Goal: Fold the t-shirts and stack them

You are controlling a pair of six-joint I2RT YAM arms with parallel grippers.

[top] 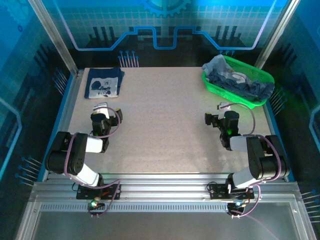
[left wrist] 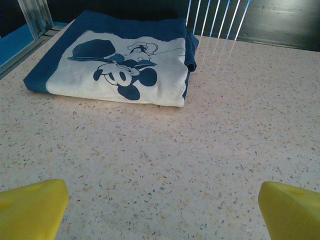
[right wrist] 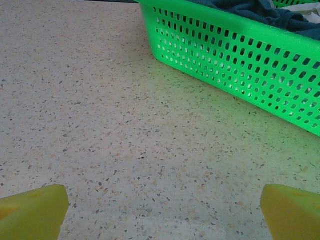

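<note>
Closest in, above speckled desk (top: 165, 130): L claw (left wrist: 160, 215) & R claw (right wrist: 160, 215), both gaping wide, gripping nothing. Farther, back-L corner: folded navy Mickey-print t-shirt (left wrist: 120, 65), flat on desk. Back-R: green basket (right wrist: 230, 50) w/ crumpled dark t-shirts (top: 240, 85) inside.

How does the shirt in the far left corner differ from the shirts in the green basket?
The folded t-shirt lies as a neat flat rectangle; the basket t-shirts are a crumpled heap. The folded t-shirt rests directly on the table; the basket t-shirts sit inside the green basket. The folded t-shirt shows a whitish cartoon print; the basket t-shirts look mostly plain. Both are mainly dark blue.
</note>
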